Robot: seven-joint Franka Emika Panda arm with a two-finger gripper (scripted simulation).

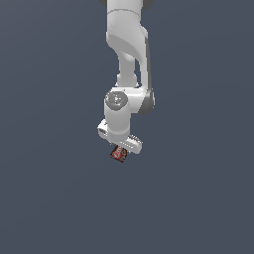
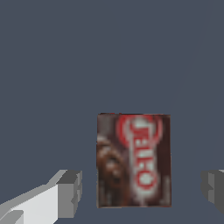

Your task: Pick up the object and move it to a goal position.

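The object (image 2: 133,159) is a small flat rectangular box, dark red and brown with pale printed marks on top. It lies flat on the dark grey surface. In the wrist view it sits between my two grey fingers (image 2: 70,194), with a gap on each side. My gripper (image 2: 142,190) is open and straddles the box without touching it. In the exterior view the white gripper (image 1: 122,148) hangs straight down just over the box (image 1: 118,154), which is partly hidden beneath the hand.
The white arm (image 1: 126,49) reaches down from the exterior view's top. The dark grey surface (image 1: 49,198) stretches uniformly all around. No other objects or edges show.
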